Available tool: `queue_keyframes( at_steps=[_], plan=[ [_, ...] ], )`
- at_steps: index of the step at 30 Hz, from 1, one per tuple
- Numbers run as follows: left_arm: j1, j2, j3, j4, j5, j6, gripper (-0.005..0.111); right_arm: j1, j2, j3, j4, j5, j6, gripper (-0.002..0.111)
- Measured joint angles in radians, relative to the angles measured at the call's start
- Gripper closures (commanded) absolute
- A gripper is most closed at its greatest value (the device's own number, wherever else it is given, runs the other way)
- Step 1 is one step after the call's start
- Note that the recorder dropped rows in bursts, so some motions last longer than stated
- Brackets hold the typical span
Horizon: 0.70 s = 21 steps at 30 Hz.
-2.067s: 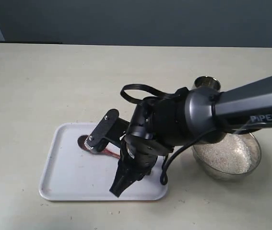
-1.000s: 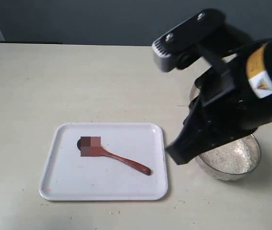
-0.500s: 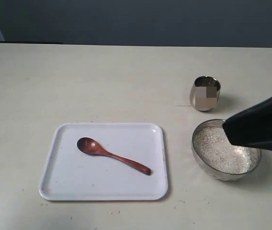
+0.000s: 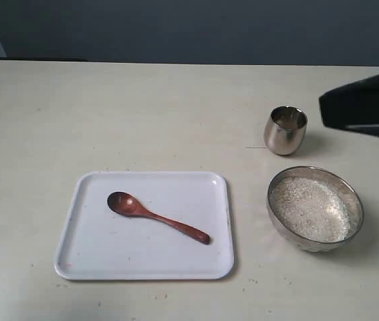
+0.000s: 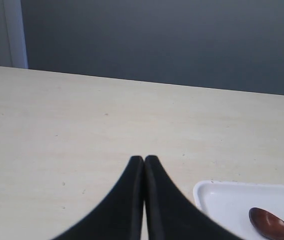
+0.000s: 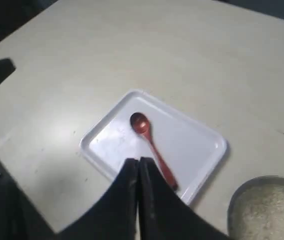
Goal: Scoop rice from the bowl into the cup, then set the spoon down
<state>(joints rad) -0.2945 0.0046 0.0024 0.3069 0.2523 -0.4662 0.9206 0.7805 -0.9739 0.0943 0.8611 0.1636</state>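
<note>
Spoon [image 4: 156, 218] set down on a white tray [image 4: 82, 254]; both grippers empty.
The left gripper [image 5: 144, 161] is seen with fingertips pressed together, the tray just beside it. The right gripper [image 6: 138, 162], likewise pressed together, is held high above the spoon. The cup [image 4: 285, 130] and the bowl [image 4: 284, 231] of rice [image 4: 309, 208] could be tipped if the right arm [image 4: 366, 107] beside them were swung low.

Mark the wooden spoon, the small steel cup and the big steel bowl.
Reddish-brown wooden spoon [image 4: 157, 219], exterior view, on the mid handle.
Small shiny steel cup [image 4: 285, 135], exterior view, on the side wall.
Wide shiny steel bowl [image 4: 313, 247], exterior view, on the near outer wall.
</note>
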Motion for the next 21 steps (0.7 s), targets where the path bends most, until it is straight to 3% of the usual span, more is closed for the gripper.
queue_keyframes(
  at_steps=[4,9,14,21],
  plan=[
    [0.0,0.0,0.0,0.0,0.0,0.0,0.106,-0.236,-0.094,0.14,0.167,-0.086,-0.173,0.108],
    [0.0,0.0,0.0,0.0,0.0,0.0,0.106,-0.519,-0.307,0.317,0.435,-0.098,-0.574,0.108],
    [0.0,0.0,0.0,0.0,0.0,0.0,0.106,-0.684,-0.546,0.425,0.525,-0.109,-0.805,0.108],
    [0.0,0.0,0.0,0.0,0.0,0.0,0.106,-0.886,-0.767,0.524,0.536,-0.146,-0.844,0.108]
  ],
)
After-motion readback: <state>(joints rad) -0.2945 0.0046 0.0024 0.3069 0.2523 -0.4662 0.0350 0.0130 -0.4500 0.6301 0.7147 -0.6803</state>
